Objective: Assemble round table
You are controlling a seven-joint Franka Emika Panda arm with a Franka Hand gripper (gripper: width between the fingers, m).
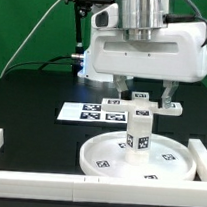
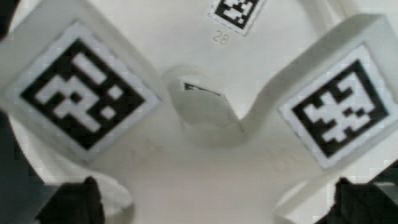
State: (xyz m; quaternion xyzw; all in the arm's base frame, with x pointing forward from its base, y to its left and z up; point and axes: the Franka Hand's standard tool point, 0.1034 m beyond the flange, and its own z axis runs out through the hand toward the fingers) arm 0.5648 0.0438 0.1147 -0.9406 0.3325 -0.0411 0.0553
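Two fingers of the gripper point(image 1: 144, 104) spread apart — foot piece point(image 1: 142, 97) partly hidden between them, atop the cylindrical leg point(image 1: 139, 131) upright on the rimmed white disc point(image 1: 108, 152), near centre.

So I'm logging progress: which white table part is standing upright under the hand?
The short cylinder leg, standing on the round disc; the disc lies flat, and the hand sits over the leg.

Round disc point(image 1: 138, 159): white, rimmed, lies flat on black table near front border wall, tags on upper face. Cylinder leg point(image 1: 140, 131): white, upright at disc centre, tag on side. Cross foot piece point(image 1: 143, 98): white, tagged, sits atop leg; wrist view shows tagged arms point(image 2: 80, 88) close up, slightly tilted.
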